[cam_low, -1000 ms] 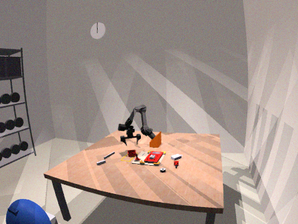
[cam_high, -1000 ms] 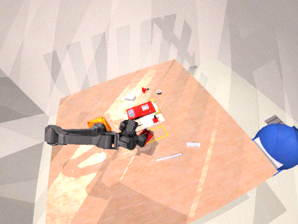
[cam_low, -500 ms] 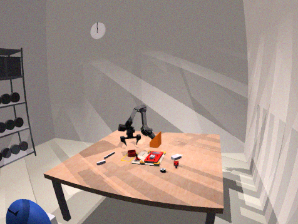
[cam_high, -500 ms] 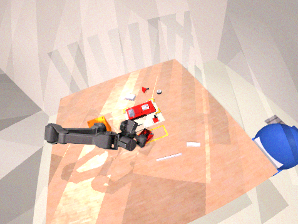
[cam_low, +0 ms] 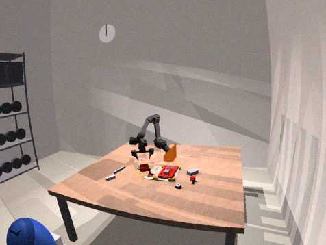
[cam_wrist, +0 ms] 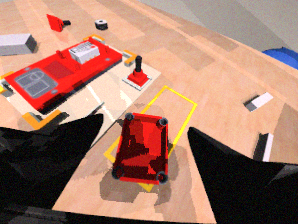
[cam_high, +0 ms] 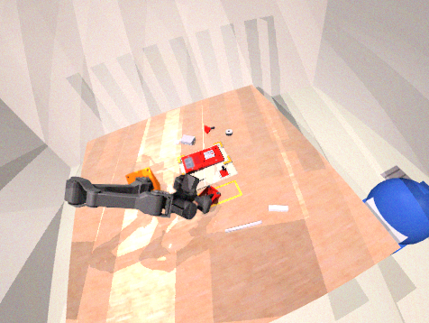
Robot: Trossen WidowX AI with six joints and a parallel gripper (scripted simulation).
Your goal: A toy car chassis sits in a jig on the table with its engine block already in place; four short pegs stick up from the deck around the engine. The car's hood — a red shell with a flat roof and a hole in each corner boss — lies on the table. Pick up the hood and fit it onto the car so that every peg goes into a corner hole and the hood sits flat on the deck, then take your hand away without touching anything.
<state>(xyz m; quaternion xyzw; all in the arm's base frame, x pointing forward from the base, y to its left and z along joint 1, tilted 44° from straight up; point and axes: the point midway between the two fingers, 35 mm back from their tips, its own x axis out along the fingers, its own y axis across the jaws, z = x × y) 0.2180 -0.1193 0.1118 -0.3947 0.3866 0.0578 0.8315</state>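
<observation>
The red hood (cam_high: 211,192) (cam_low: 144,168) (cam_wrist: 143,147) lies on the table across the near part of a yellow outline (cam_wrist: 187,125), turned relative to it, with a round hole at each corner. My gripper (cam_low: 143,159) (cam_wrist: 146,124) is open and empty. It hangs above the hood, its fingers on either side and not touching it. The red chassis (cam_high: 198,161) (cam_wrist: 55,77) sits in the jig (cam_wrist: 42,121), beyond and left of the hood in the wrist view. The grey-white engine block (cam_high: 209,154) (cam_wrist: 84,51) stands on its deck. I cannot clearly make out all the pegs.
A red piece with a black stick (cam_high: 223,171) (cam_wrist: 137,77) stands between chassis and outline. Another red piece (cam_high: 208,129), a small wheel (cam_high: 229,132) and a grey block (cam_high: 187,140) lie beyond the chassis. Two pale bars (cam_high: 278,207) (cam_high: 243,226) and an orange block (cam_low: 170,154) are also there.
</observation>
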